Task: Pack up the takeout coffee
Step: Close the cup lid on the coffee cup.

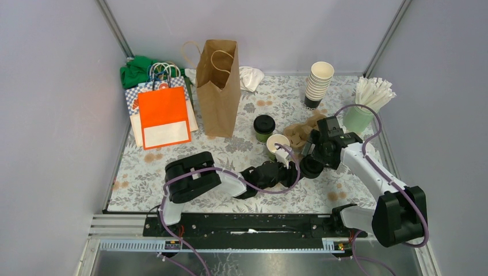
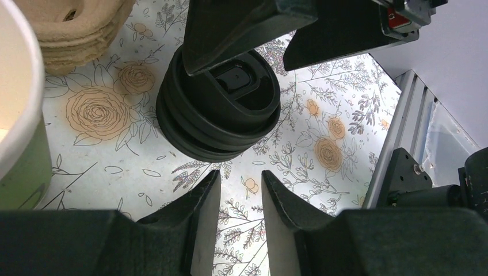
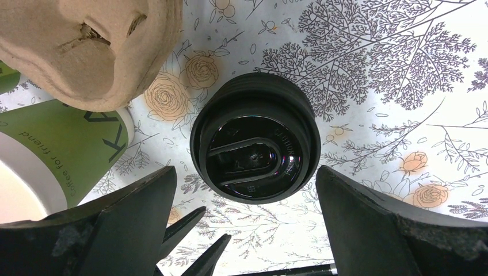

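Note:
A dark-green cup with a black lid (image 1: 264, 127) stands beside the brown paper bag (image 1: 218, 80). An open dark-green cup with a white inside (image 1: 278, 144) stands in front of it; it also shows in the left wrist view (image 2: 17, 115) and the right wrist view (image 3: 69, 144). A stack of black lids (image 1: 311, 168) (image 2: 218, 115) (image 3: 256, 144) lies on the table. My right gripper (image 1: 315, 154) (image 3: 244, 190) hangs wide open just above the stack, one finger on each side. My left gripper (image 1: 292, 167) (image 2: 239, 178) is low beside the stack, slightly open and empty.
Brown cardboard cup carriers (image 1: 300, 133) (image 3: 86, 46) lie just behind the open cup. A tall stack of cream cups (image 1: 319, 83) and a pale green cup of white sticks (image 1: 359, 115) stand at the back right. Orange and checked gift bags (image 1: 164, 115) lean at the left wall.

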You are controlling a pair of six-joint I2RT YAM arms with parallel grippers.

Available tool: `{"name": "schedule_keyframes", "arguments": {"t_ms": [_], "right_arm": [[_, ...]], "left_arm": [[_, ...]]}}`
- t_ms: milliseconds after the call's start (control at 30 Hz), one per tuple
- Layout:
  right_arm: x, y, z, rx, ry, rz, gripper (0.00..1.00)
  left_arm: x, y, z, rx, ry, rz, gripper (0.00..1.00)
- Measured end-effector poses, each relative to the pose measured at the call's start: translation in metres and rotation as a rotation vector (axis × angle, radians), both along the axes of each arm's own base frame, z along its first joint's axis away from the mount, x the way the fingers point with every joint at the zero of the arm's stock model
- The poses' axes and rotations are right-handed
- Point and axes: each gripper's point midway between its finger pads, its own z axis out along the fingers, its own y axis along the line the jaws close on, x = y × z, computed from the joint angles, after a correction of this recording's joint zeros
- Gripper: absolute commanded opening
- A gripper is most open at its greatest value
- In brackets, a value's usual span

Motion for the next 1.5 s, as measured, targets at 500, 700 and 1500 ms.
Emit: {"name": "schedule_keyframes", "arguments": {"t_ms": [500,700,1500], "right_arm": [[0.004,0.005,-0.016,0.017,0.034,0.011,0.84],[0.005,0.009,-0.016,0.036,0.029,0.018,0.72],[0.002,0.016,-0.011,0.093,0.029,-0.002,0.70]], "left_arm": [[0.007,0.003,-0.008,0.002,0.036,0.025,0.33],[0.011,0.005,-0.011,-0.001,0.056,0.038,0.34],[-0.003,0.028,-0.003,-0.212,0.347,0.136,0.43]]}}
